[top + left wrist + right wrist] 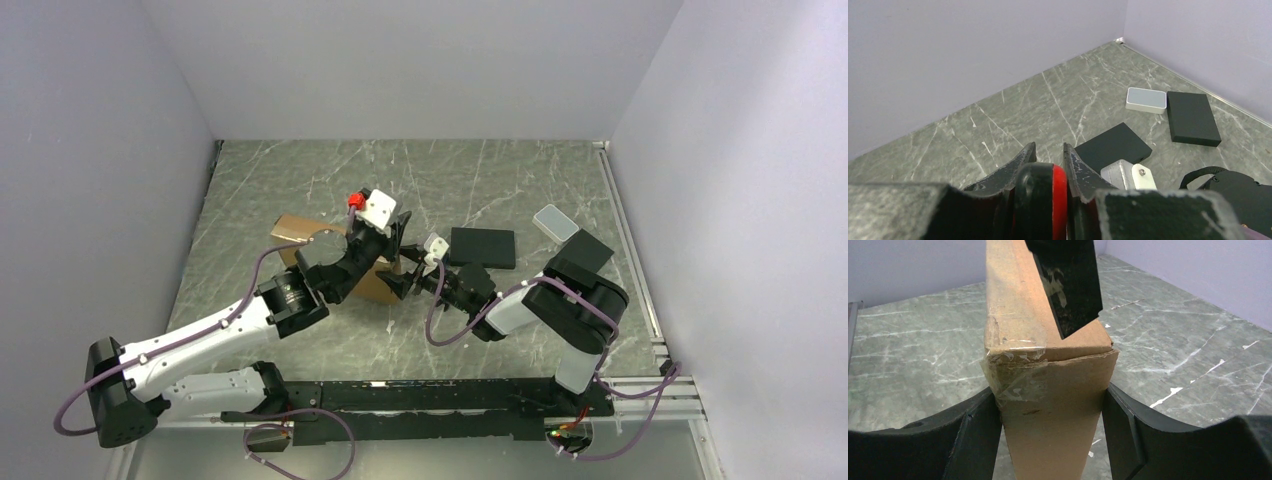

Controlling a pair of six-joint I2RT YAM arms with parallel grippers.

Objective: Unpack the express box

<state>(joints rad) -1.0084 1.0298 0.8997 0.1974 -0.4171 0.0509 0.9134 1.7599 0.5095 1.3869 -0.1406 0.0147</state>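
express box (1048,390) end clamped between right fingers (973,435) | left fingers (1068,285) holding a black-and-red cutter

Right pincer (1050,425) clamped; left pincer (1049,150) narrowly gapped, wrists adjacent.

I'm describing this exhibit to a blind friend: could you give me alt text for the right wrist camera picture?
A brown cardboard box, taped at its corner, stands clamped between the two black fingers of the right gripper. A black cutter reaches down at its upper part, over a green marbled table.
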